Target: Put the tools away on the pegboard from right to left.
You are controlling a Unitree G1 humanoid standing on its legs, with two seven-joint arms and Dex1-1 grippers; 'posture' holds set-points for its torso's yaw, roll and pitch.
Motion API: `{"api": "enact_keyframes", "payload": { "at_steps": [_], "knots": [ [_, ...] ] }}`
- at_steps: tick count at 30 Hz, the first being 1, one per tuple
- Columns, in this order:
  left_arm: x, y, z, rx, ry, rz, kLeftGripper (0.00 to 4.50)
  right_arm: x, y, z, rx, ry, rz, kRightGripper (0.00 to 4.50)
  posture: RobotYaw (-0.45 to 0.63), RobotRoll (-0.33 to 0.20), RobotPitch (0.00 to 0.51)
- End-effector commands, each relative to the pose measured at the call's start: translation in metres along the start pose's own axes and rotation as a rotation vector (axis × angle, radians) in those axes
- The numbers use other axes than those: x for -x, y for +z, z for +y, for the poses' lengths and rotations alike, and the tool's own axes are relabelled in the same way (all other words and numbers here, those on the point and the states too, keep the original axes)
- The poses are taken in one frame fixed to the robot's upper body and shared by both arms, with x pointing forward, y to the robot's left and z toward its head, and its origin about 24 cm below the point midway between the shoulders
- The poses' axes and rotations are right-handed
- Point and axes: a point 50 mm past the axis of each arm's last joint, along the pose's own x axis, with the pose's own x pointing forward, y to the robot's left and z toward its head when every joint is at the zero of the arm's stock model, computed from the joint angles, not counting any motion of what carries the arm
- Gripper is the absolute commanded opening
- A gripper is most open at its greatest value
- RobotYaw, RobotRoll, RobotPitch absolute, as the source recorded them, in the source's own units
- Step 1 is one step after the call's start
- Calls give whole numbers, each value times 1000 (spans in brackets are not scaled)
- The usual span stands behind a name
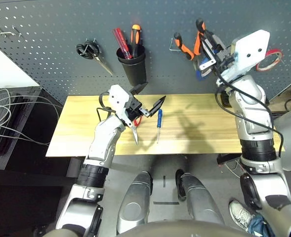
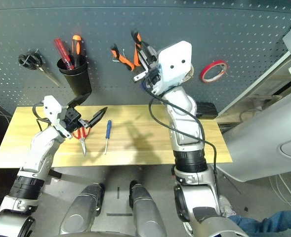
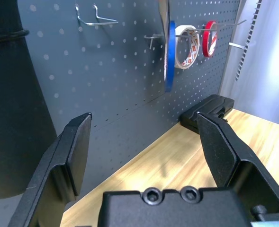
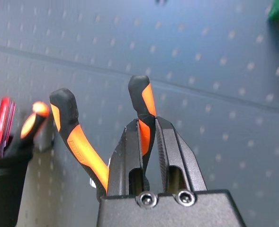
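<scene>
Two tools, screwdriver (image 1: 159,118) and red-handled scissors (image 2: 83,144), lie between worktop (image 1: 81,123)'s long edges; left gripper (image 1: 155,91) stands wide open, empty; right gripper (image 4: 147,119) is closed on pliers (image 4: 84,149)' handle.

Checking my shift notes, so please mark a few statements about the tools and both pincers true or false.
1. The right pincer is shut on a handle of the pliers. True.
2. The screwdriver hangs on the pegboard. False: the screwdriver lies on the table.
3. The blue tape hangs on the pegboard. True.
4. The left pincer is shut. False: the left pincer is open.
5. The red scissors are on the table. True.
</scene>
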Motion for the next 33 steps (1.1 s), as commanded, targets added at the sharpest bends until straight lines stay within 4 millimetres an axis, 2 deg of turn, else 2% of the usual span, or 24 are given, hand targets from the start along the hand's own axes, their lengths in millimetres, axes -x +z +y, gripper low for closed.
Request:
{"api": "enact_keyframes", "payload": {
  "at_steps": [1, 16, 21, 26, 33],
  "knots": [
    [0, 2, 1, -3, 1, 1, 4500, -8, 12, -4, -20, -27, -53, 237, 128, 0, 207],
    [-6, 6, 3, 18, 18, -11, 4500, -48, 16, -13, -29, -104, -148, 237, 140, 0, 211],
    [-6, 7, 4, 13, 30, -13, 4500, -60, 22, -7, -63, -107, -198, 237, 150, 0, 212],
    [-6, 7, 5, 6, 39, -10, 4500, -65, 18, 1, -84, -99, -210, 237, 159, 0, 214],
    [-4, 6, 6, -3, 49, 4, 4500, -65, 2, 3, -112, -111, -167, 236, 168, 0, 219]
  ]
}}
